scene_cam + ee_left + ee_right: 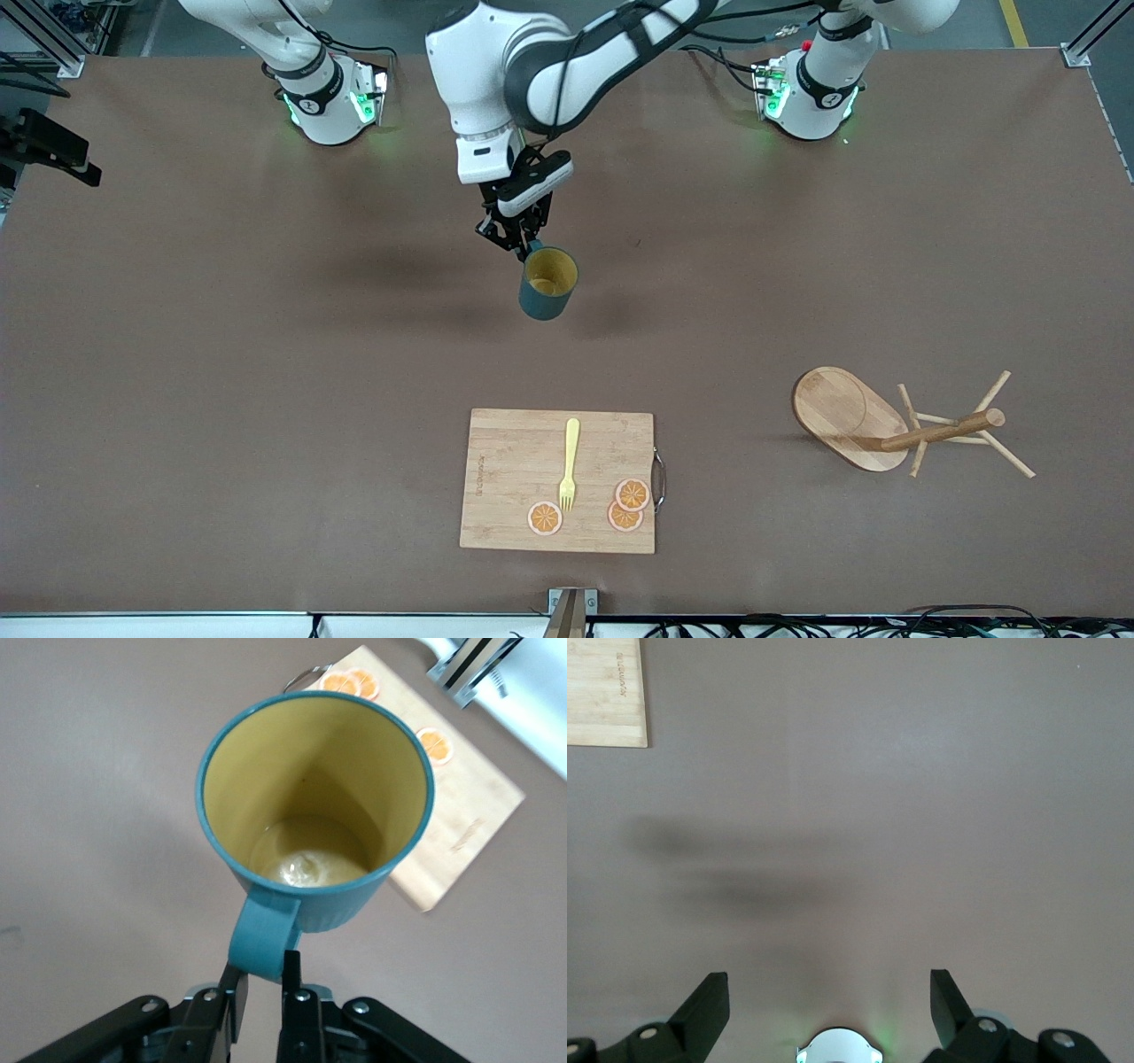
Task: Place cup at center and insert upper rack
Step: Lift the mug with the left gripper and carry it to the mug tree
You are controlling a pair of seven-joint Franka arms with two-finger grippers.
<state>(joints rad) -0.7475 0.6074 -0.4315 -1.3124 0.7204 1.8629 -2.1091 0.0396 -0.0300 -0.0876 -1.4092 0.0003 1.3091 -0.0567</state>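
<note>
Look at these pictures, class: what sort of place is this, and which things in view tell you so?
Most likely a robotics lab staging a kitchen chore. Two robot arms are bolted to a bare brown table edged with metal framing and cables, and the props are kitchenware: a cup held by the left gripper, and a cutting board.

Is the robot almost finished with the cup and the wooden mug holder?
Not yet. Done: the left gripper has the cup pinched by its handle. In hand: the cup hangs upright over the middle of the table, not set down. Left: the upper rack stands upright on its base toward the left arm's end, untouched. The right gripper waits open above bare table.
</note>
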